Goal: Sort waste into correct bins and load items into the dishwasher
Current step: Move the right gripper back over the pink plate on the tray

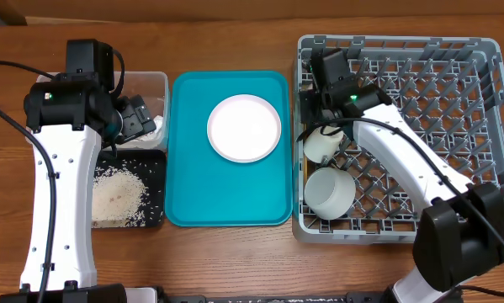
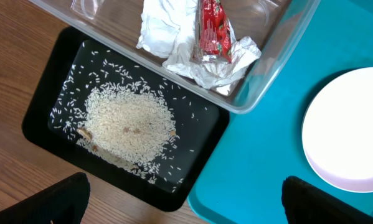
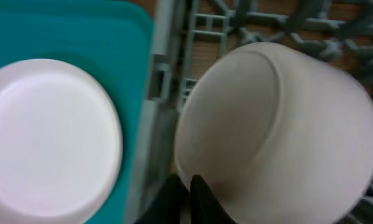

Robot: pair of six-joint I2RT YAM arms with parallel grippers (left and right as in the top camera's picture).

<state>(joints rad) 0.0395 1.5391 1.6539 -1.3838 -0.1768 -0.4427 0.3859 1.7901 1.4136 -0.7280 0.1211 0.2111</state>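
Loading step: dishes going into rack (image 1: 487, 50); waste looks sorted, my guess, since none lies loose.
R claw (image 3: 191, 186): tips pinched together on rim of pale cup (image 3: 273, 130), thin wall caught between them.
Held thing: pale cup lies tilted in the rack corner next to the tray, right under R claw; white or faint pink, can't tell.
In rack also: bowl (image 1: 329, 194), just beside the pale cup, on the side of R claw toward its arm's base.
Outside rack: plate (image 1: 244, 127) on teal tray (image 1: 188, 194), beside R claw across the rack wall; not loaded yet.
L claw (image 2: 186, 202): fingers wide apart, nothing between them, hovering.
Under L claw: black tray (image 2: 43, 106) w/ rice (image 2: 130, 121); clear tub (image 2: 261, 87) just ahead of it w/ tissue (image 2: 167, 31) + red wrapper (image 2: 212, 31).
Next, prob.: seat pale cup among pegs, let go, lift clear w/o dragging it. Then plate: lies flat, so needs an edge grip, then stood upright btwn pegs.
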